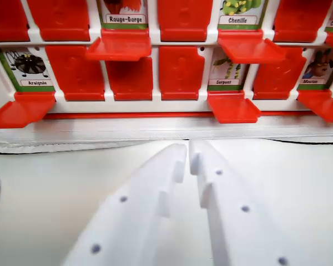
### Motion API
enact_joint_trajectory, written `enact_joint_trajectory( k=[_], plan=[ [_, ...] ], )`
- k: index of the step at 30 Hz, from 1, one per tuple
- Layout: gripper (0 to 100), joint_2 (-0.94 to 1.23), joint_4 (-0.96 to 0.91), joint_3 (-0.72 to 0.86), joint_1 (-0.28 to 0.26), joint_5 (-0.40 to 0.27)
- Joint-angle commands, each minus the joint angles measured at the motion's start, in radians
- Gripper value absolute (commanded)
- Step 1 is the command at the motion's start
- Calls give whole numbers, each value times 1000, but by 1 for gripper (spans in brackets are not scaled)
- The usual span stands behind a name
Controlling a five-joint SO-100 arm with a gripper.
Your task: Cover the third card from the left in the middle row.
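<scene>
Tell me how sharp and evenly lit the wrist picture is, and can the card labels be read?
In the wrist view, light is soft and even with no harsh glare; the near gripper is slightly soft, and the labels Serpent and Chenille are legible.

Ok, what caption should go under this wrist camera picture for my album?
White gripper, nearly shut and holding nothing, faces a red flip-card game board showing Araignée, Serpent and Chenille.

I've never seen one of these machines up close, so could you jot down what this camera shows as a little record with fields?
Board: red and white flip-card game board
Open cards, near row: Araignée, Serpent, Mouton
Open cards, row above: Rouge-Gorge, Chenille
Other cards: covered by red flaps
Gripper: white gripper, jaws nearly together, holding nothing, short of the board
Surface: white table
</scene>
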Motion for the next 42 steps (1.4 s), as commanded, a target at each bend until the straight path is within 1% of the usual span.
enact_joint_trajectory(
  k=[1,4,8,17,20,33,36,42],
  plan=[
    [0,-63,-75,-80,-32,18],
    [0,-133,-120,-117,-57,26],
    [0,-227,-147,-193,-75,23],
    [0,-446,-147,-420,-86,20],
    [0,-488,-147,-482,-89,20],
    [0,-499,-173,-624,-87,25],
    [0,-486,-156,-621,-86,21],
    [0,-402,-104,-557,-81,17]
  ],
)
